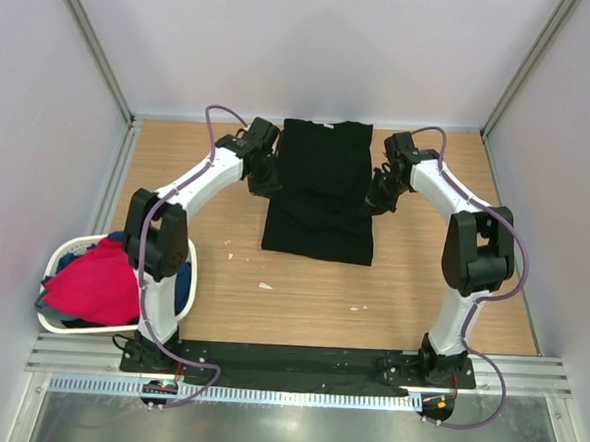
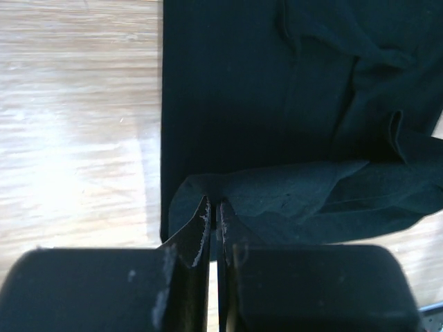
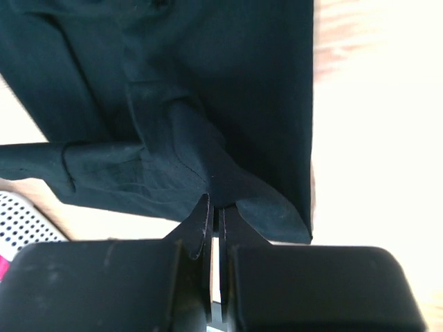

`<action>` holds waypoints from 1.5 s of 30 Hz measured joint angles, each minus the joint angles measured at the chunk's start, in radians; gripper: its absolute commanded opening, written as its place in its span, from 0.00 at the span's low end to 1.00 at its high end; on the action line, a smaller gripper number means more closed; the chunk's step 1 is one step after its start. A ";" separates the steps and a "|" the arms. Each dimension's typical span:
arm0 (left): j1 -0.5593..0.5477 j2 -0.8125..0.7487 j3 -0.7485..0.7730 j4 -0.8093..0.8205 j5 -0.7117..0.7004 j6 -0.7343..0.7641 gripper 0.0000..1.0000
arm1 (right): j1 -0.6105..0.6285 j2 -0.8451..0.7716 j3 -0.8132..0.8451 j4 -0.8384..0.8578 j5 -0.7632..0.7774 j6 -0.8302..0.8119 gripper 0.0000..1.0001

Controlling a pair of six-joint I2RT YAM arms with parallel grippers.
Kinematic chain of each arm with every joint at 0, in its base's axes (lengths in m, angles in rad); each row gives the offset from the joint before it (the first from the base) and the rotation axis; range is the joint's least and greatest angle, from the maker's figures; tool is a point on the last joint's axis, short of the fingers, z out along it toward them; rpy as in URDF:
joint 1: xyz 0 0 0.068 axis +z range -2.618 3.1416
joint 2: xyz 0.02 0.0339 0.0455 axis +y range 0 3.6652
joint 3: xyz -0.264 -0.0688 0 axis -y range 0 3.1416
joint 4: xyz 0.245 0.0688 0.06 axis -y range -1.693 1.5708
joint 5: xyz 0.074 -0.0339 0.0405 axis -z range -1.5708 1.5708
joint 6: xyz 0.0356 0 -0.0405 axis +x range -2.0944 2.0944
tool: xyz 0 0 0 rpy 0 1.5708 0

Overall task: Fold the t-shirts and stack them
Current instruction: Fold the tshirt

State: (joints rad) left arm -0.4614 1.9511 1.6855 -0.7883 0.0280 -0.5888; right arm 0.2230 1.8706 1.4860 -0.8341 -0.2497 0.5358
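Observation:
A large black t-shirt (image 1: 322, 183) lies on the wooden table (image 1: 300, 301) at the back middle, its sides folded in. My left gripper (image 1: 267, 184) is shut on the shirt's left edge; in the left wrist view the gripper (image 2: 214, 205) pinches a lifted fold of black cloth (image 2: 277, 200). My right gripper (image 1: 376, 201) is shut on the shirt's right edge; in the right wrist view the gripper (image 3: 219, 203) pinches black cloth (image 3: 173, 159). A red/pink shirt (image 1: 96, 284) and a blue one (image 1: 77, 258) lie in the basket.
A white oval plastic basket (image 1: 65, 247) stands at the table's left front beside the left arm; its mesh shows in the right wrist view (image 3: 21, 221). Grey walls and metal posts bound the table. Small white scraps (image 1: 265, 285) lie on the wood.

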 measured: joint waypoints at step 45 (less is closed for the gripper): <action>0.085 0.081 0.179 -0.014 0.016 -0.022 0.82 | -0.030 0.140 0.312 0.039 0.027 -0.109 0.59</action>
State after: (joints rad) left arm -0.3767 2.0319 1.8641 -0.8024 0.0444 -0.6109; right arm 0.1932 2.0109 1.7977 -0.7952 -0.2230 0.4267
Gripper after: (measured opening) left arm 0.817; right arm 0.608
